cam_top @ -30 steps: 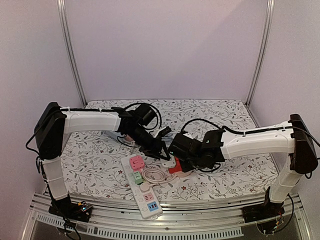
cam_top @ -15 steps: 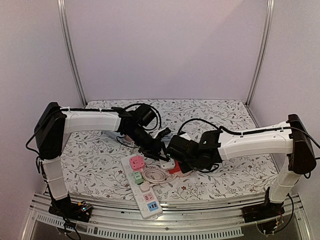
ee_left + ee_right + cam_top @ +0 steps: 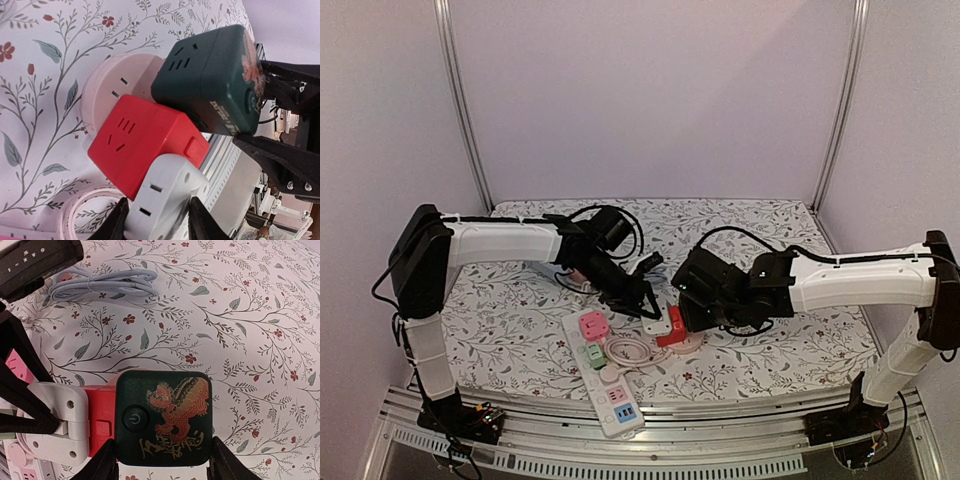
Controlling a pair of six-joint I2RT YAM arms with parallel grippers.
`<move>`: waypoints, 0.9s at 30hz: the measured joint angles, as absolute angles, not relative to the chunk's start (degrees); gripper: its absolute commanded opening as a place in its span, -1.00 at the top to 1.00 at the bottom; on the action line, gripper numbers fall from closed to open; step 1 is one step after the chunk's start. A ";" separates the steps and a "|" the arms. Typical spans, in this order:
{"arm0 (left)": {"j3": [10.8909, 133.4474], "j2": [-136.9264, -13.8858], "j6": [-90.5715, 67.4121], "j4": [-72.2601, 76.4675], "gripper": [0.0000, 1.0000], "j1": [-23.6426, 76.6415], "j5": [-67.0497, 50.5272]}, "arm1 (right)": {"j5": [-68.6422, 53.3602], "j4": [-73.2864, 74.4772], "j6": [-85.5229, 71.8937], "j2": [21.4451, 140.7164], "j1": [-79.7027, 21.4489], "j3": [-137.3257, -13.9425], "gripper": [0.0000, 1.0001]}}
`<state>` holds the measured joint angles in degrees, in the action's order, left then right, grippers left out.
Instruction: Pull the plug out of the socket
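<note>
Well, the green plug (image 3: 162, 417) was a dark, square block with a gold and red beast drawn on its top. A round power sign sat next to the beast, and gold writing ran under it that I could not read. More gold letters ran along one side, too tilted to make out. The right gripper (image 3: 163, 447) had its two fingers (image 3: 107, 465) clenched on the green plug, one on each side. The plug was held just clear of the red socket block (image 3: 145, 145), on its right side. The red block had little slot holes and a small button. The left gripper (image 3: 159, 217) squeezed the white block (image 3: 167, 197) that was joined to the red one. A pink round socket (image 3: 117, 82) lay under them. All of this was near the middle of the flowery table (image 3: 770, 350), just right of the far end of the white power strip (image 3: 610, 385), which had pink, green and blue parts. A grey cord (image 3: 105, 285) lay coiled farther back. A black box (image 3: 35, 260) on the left arm had white letters, turned too much to read.
</note>
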<state>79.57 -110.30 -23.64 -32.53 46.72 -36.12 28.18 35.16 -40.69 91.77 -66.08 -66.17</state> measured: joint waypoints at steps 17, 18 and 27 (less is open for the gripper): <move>79.75 -110.30 -23.62 -31.94 0.25 46.72 -35.59 | 33.71 38.68 -39.68 91.83 -67.07 -68.25 0.46; 79.77 -110.30 -23.62 -31.81 0.25 46.72 -35.51 | 33.43 38.39 -39.83 90.37 -66.52 -67.11 0.46; 79.77 -110.30 -23.62 -31.14 0.20 46.72 -34.83 | 27.83 36.36 -40.88 75.59 -52.53 -52.86 0.45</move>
<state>79.77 -110.30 -23.62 -31.14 46.72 -34.83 27.83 36.36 -40.88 75.59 -52.53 -52.86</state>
